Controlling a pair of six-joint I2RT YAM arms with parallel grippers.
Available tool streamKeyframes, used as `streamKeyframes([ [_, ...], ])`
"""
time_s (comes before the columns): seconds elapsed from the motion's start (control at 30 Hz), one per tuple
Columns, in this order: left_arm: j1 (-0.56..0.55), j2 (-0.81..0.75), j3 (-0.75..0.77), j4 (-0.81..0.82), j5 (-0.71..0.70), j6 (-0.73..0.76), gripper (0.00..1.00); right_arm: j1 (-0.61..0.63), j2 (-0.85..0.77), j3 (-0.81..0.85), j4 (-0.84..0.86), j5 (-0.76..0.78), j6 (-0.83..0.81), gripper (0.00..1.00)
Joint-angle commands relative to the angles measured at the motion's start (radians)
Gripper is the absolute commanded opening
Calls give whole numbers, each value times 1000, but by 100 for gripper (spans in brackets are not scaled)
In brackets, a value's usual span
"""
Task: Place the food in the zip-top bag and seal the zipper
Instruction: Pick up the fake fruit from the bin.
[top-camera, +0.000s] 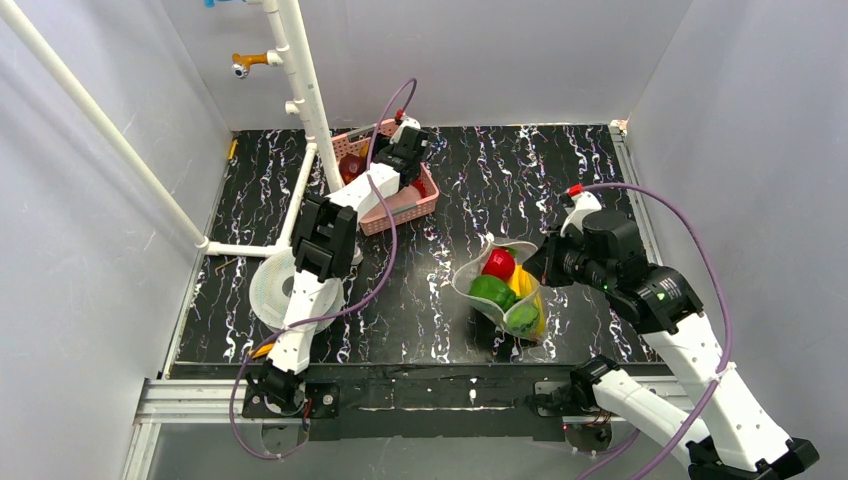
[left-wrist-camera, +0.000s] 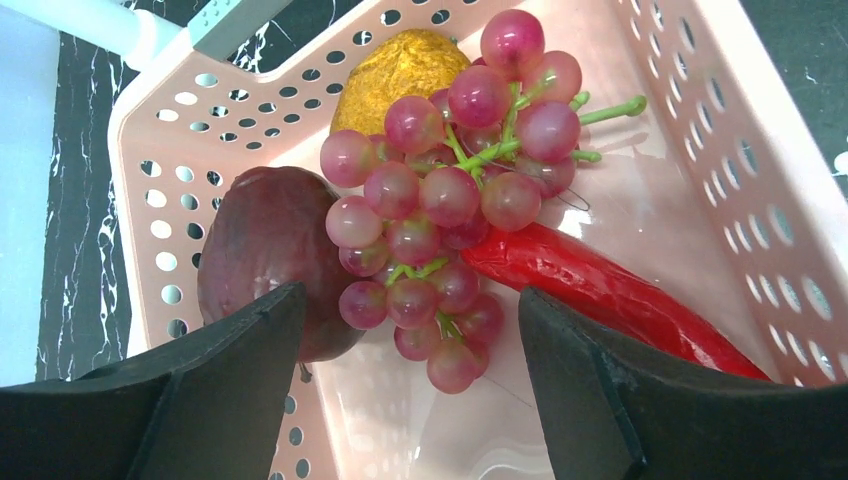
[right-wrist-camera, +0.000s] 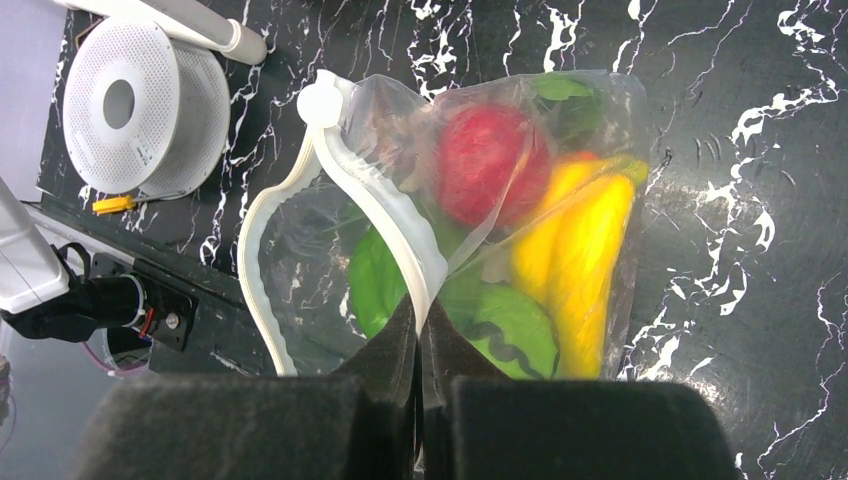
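Here, the zip-top bag (right-wrist-camera: 300, 270) lay on the black marbled tabletop (right-wrist-camera: 720, 330), right of centre and near the front edge. Inside it sat a red piece (right-wrist-camera: 490, 165), a yellow banana (right-wrist-camera: 580, 250) and 2 green round ones (right-wrist-camera: 510, 325), packed against each other toward the closed end. The zipper (right-wrist-camera: 375, 210), a whitish strip along the mouth, gaped in a wide loop, with a small round white tab (right-wrist-camera: 320, 103) at its far end. The right hand (right-wrist-camera: 420, 315) was pinched fully together on that strip, both fingers meeting over its near end.

Well apart, at the back left, stood the pink basket (left-wrist-camera: 700, 150). It held a bunch of pink-red grapes (left-wrist-camera: 450, 190) on green stems, a red chili pepper (left-wrist-camera: 600, 280) lying just beside and partly under the bunch, a dark maroon fruit (left-wrist-camera: 260, 250) against the left wall, and a golden-brown lumpy piece (left-wrist-camera: 400, 65) at the far end. The left hand (left-wrist-camera: 410, 300) hung inside the basket with its fingers spread wide, the lower grapes between them; a gap showed on either side, so it gripped nothing. Its left finger (left-wrist-camera: 230, 360) stood close to the maroon fruit.

A white perforated spool (top-camera: 265, 290) lay near the left arm's base, beside a white pipe frame (top-camera: 300, 90).
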Motion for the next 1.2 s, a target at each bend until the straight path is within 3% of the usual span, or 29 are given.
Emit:
streamKeyframes([
  [0.0, 23, -38, 32, 14, -15, -30, 75, -4, 5, 59, 41, -14, -2, 1],
  [0.33, 30, -45, 1, -101, 45, -168, 44, -3, 18, 62, 54, -24, 26, 1],
  [0.67, 37, -39, 3, -177, 109, -209, 55, -3, 19, 65, 69, -23, 50, 1],
  [0.97, 52, -55, -15, -156, 142, -165, 54, -4, 18, 59, 77, -40, 70, 1],
  [1.03, 58, -53, -21, -163, 180, -173, 47, -4, 18, 63, 76, -37, 68, 1],
  [1.17, 61, -79, -31, -175, 261, -173, 17, -3, 17, 68, 69, -29, 66, 1],
])
